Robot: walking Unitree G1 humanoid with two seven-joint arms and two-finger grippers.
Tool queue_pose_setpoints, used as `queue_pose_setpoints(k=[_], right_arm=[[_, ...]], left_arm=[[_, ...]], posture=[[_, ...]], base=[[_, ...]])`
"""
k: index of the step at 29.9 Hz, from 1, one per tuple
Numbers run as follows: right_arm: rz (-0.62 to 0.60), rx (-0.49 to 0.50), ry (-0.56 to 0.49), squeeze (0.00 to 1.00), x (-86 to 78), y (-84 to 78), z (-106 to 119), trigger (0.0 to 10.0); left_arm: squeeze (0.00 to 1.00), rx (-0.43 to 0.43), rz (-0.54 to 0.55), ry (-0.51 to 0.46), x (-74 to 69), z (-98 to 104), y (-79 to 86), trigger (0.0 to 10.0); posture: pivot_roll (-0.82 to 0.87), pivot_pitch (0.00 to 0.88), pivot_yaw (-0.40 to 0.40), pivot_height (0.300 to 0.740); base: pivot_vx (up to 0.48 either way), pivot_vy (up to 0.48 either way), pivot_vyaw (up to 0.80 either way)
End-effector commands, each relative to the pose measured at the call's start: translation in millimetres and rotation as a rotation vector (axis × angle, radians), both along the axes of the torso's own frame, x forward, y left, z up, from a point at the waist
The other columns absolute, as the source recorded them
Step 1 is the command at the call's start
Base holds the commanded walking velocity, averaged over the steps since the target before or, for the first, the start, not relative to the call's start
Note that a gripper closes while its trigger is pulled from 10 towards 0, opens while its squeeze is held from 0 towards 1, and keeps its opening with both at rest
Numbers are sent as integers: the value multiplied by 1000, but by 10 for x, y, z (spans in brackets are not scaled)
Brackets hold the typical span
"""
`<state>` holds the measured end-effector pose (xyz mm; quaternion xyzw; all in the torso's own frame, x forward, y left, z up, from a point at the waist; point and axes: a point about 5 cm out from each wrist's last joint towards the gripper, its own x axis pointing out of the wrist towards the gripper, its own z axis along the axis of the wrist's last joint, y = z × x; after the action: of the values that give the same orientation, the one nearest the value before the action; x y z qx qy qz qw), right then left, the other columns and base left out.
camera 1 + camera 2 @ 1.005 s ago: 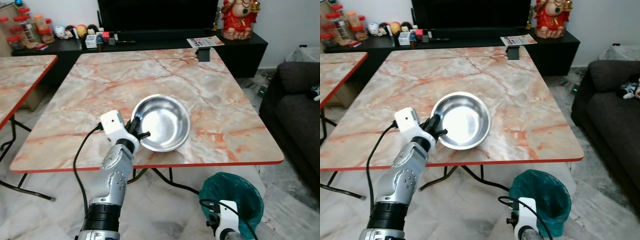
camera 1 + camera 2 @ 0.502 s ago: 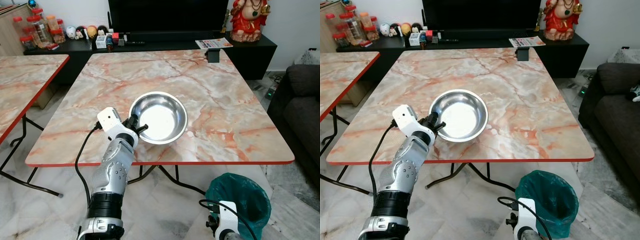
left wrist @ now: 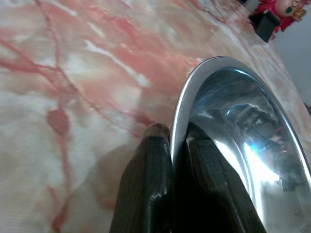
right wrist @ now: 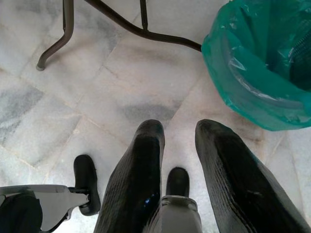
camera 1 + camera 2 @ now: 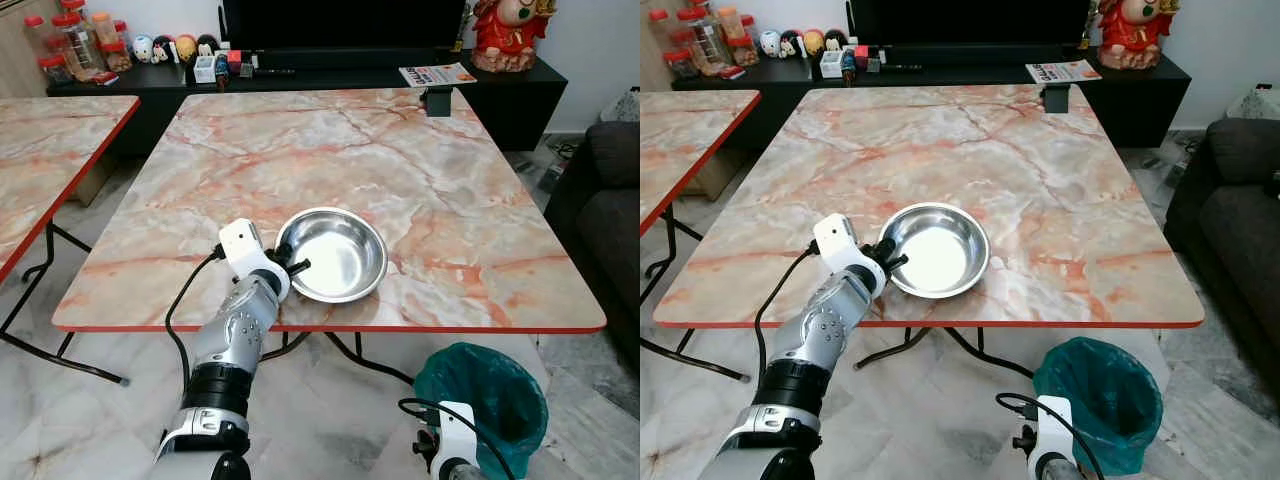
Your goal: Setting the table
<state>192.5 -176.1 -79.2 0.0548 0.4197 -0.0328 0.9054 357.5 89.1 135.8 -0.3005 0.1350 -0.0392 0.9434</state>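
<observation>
A shiny steel bowl [image 5: 335, 253] rests on the marble-patterned table [image 5: 330, 150], near its front edge. My left gripper [image 5: 287, 268] is shut on the bowl's near-left rim; in the left wrist view the rim [image 3: 182, 102] runs between the two black fingers [image 3: 150, 184]. My right arm [image 5: 450, 455] hangs low beside the table, its gripper [image 4: 180, 145] open over the tiled floor.
A green-lined bin [image 5: 485, 395] stands on the floor at the front right. A second marble table [image 5: 50, 130] is to the left. A black TV bench [image 5: 330, 70] with jars and figurines runs along the back; a dark sofa [image 5: 610, 190] sits right.
The bowl has come down from a tilted, lifted pose and now lies nearly flat on the table, still pinched by the left gripper. The camera view has shifted.
</observation>
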Motion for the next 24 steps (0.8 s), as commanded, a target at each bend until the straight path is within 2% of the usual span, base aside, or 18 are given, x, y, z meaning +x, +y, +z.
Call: queue_pose_setpoints(k=[1,2,4,10,16,20,23,24], right_arm=[[-2,-1,5,0,-4,1,-4,10000],[-4,-1,6,0,-5,3,-4,10000],[-5,0,7,0,-7,4,-5,10000],[-16,3,9,0,-20,5,-12,10000],[-15,4,10,0,-26,10,-15,10000],[-18,6,11,0,-34,13,-20,10000],[-18,6,12,0,-35,14,-20,10000],[-16,6,12,0,-33,16,-19,10000]], left_arm=[[0,-10,-28,-29,37,109,-127,10000],[0,-61,-39,7,71,106,-202,10000],[0,-89,-47,30,88,100,-251,10000],[0,-96,-78,24,139,140,-392,10000],[0,-72,-82,16,158,136,-416,10000],[0,-27,-68,-28,181,177,-388,10000],[0,-40,-72,-21,183,163,-390,10000],[0,-70,-76,-6,191,145,-397,10000]], posture=[[41,23,22,740],[38,24,25,740],[36,23,27,740],[26,17,34,740],[23,15,37,740],[24,15,38,740],[26,16,38,740],[26,16,38,740]], base=[[0,0,0],[0,0,0],[0,0,0],[0,0,0],[0,0,0],[0,0,0],[0,0,0],[0,0,0]])
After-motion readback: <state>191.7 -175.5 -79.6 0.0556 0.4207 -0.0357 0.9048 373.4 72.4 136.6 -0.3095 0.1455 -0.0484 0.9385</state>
